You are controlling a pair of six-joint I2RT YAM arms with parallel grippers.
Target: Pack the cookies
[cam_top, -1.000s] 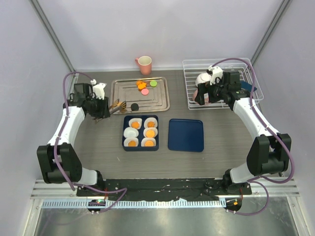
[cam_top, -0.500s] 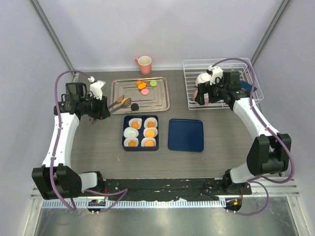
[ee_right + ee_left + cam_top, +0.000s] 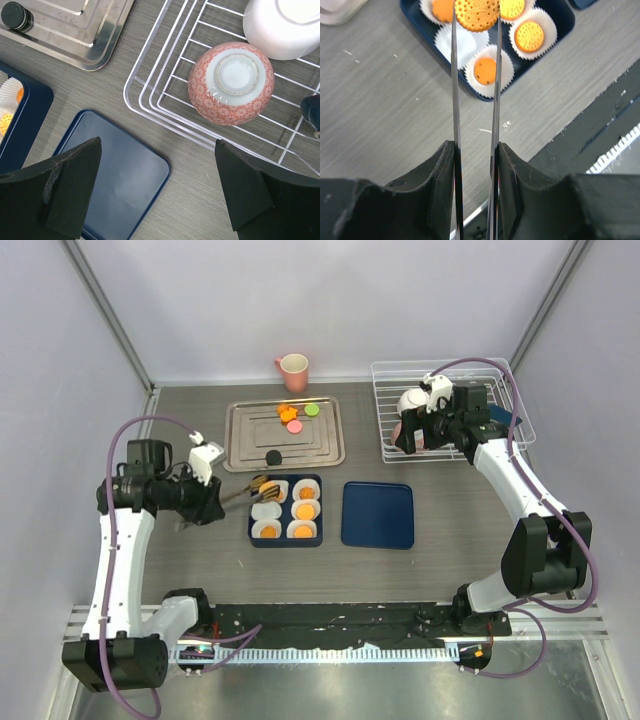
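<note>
My left gripper [image 3: 207,502] [image 3: 476,150] is shut on a pair of metal tongs [image 3: 238,493] [image 3: 454,90]. The tong tips pinch a round orange cookie [image 3: 262,483] [image 3: 477,12] above the back left corner of the dark blue box [image 3: 320,510] [image 3: 564,21]. Several white paper cups in the box hold orange cookies [image 3: 485,70], and one cup [image 3: 465,44] under the tongs looks empty. Orange [image 3: 285,412], pink [image 3: 294,426], green [image 3: 312,409] and black [image 3: 271,457] cookies lie on the steel tray [image 3: 322,443]. My right gripper [image 3: 408,437] [image 3: 157,175] hangs open and empty by the wire rack [image 3: 452,390].
The box's blue lid [image 3: 378,515] [image 3: 112,175] lies flat to the right of the box. A pink mug [image 3: 293,367] stands behind the tray. In the rack sit an upturned red patterned bowl [image 3: 231,82] and a white vessel [image 3: 285,25].
My left arm has swung from the tray's left edge toward the near side, carrying the tongs to the box's back left corner. The right arm has not moved.
</note>
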